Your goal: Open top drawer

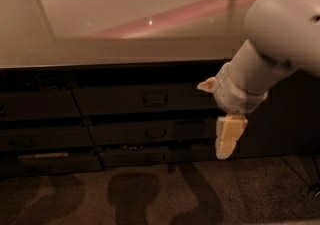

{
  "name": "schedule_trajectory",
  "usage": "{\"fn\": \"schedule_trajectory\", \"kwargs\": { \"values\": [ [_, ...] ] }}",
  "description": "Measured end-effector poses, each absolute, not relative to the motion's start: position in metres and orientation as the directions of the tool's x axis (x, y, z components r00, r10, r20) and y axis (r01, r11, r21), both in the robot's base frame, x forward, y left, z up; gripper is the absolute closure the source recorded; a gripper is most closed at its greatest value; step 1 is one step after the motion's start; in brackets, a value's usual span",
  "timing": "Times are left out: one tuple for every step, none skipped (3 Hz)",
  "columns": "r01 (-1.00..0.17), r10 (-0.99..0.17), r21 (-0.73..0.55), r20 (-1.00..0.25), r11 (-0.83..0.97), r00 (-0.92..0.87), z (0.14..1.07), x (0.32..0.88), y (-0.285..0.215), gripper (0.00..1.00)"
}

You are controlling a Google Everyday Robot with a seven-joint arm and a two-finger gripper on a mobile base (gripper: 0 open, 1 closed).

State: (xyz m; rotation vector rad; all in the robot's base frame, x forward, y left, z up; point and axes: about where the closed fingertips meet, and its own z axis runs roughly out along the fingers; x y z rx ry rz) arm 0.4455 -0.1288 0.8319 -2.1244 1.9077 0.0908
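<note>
The pincer (215, 120) is hanging with its fingers spread wide. Just left of it, the top drawer (120, 101) is sitting shut, dark with a small loop handle (155, 99), under the counter (100, 44) edge. The floor (150, 194) is spreading out below.

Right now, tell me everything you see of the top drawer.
The top drawer is a wide, dark grey, matte front just under the counter, with a small loop handle at its centre. It looks shut. The gripper hangs right of the handle, in front of the drawer's right end; whether it touches is unclear.
</note>
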Motion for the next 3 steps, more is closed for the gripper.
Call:
{"fn": "schedule_trajectory", "kwargs": {
  "values": [
    [-0.947,-0.964,-0.288,-0.173,-0.146,0.201,0.8187,0.4401,-0.1227,0.00],
    [-0.937,-0.963,-0.319,-0.179,-0.139,0.204,0.8186,0.4472,-0.1190,0.00],
    [-0.937,-0.963,-0.319,-0.179,-0.139,0.204,0.8186,0.4472,-0.1190,0.00]
  ]
}}
